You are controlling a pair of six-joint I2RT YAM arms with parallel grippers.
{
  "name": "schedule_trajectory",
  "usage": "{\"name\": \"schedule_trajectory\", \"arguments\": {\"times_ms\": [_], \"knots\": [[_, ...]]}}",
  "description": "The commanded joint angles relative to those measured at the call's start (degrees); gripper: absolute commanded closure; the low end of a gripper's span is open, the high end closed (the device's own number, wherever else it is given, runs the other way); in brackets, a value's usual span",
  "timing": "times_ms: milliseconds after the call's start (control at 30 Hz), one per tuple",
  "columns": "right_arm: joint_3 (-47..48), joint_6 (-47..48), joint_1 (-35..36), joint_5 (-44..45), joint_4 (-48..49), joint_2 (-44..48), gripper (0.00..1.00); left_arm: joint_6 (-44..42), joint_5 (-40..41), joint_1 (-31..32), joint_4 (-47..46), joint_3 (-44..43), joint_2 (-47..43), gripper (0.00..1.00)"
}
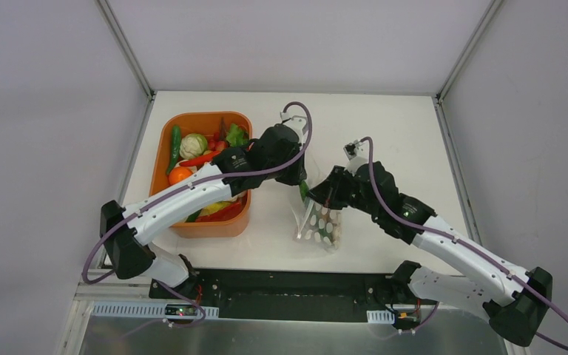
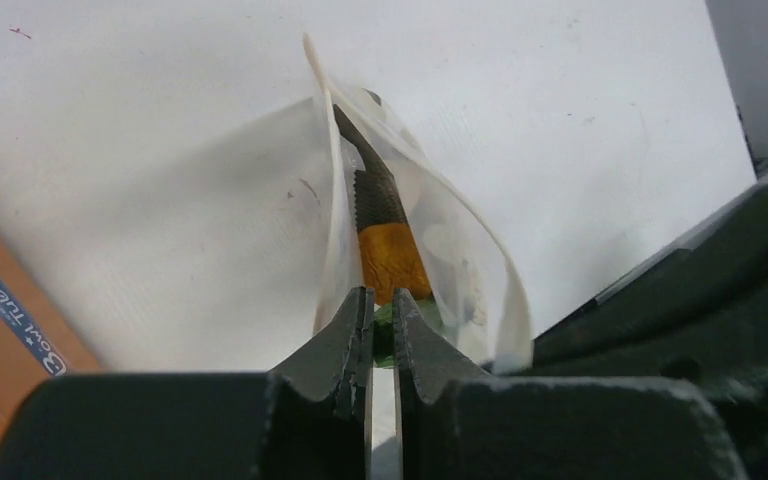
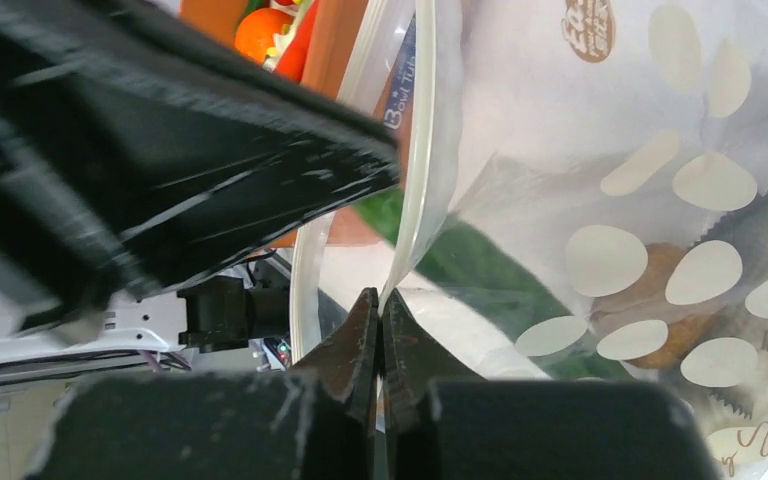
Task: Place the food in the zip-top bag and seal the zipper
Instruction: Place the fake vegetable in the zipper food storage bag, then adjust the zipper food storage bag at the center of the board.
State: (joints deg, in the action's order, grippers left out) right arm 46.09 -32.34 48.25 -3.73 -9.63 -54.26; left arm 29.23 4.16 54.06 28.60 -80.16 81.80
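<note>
On the wall of the orange tub (image 2: 20,372) there is a blue label (image 2: 12,312) with white letters that read "Bowl Tub"; the small print above these words is too fine to read. The right wrist view shows the same label (image 3: 401,92) through the clear plastic. The zip-top bag (image 3: 550,110) carries a round brown mark (image 3: 588,28) whose letters are not legible, and brown cursive writing (image 3: 750,441), probably "Your".
</note>
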Motion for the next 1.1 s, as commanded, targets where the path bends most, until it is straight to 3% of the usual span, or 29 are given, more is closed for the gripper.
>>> {"name": "schedule_trajectory", "arguments": {"times_ms": [0,200,400,600,800,933,1000,1067], "knots": [[1.97,0.6,0.06,-2.44,3.37,3.66,0.99,-0.59,4.3,0.53,0.48,-3.39,3.32,0.96],[2.17,1.75,0.03,-3.22,2.11,5.74,0.99,-1.46,6.47,0.47,0.99,-6.91,7.01,0.89],[1.85,0.47,0.03,2.09,-0.58,5.96,0.99,-1.81,5.5,0.5,0.1,-7.83,6.66,0.51],[1.94,-0.81,0.07,8.19,-2.06,4.44,0.99,-3.19,1.68,0.53,0.49,-6.39,1.11,0.44],[2.86,-0.07,0.06,10.94,-0.56,3.61,1.0,-5.38,-3.87,0.58,-5.77,-0.02,-9.45,0.35],[1.02,1.52,0.02,10.01,5.58,5.97,1.0,-6.33,3.97,0.58,-4.63,4.27,-15.73,0.3],[2.68,2.41,0.05,9.39,4.75,5.41,1.0,-5.45,10.09,0.37,-3.83,7.37,-19.08,0.21],[3.97,2.69,0.02,9.86,3.07,3.78,0.99,-4.63,11.28,-0.52,-3.71,9.8,-20.62,0.14]]}}
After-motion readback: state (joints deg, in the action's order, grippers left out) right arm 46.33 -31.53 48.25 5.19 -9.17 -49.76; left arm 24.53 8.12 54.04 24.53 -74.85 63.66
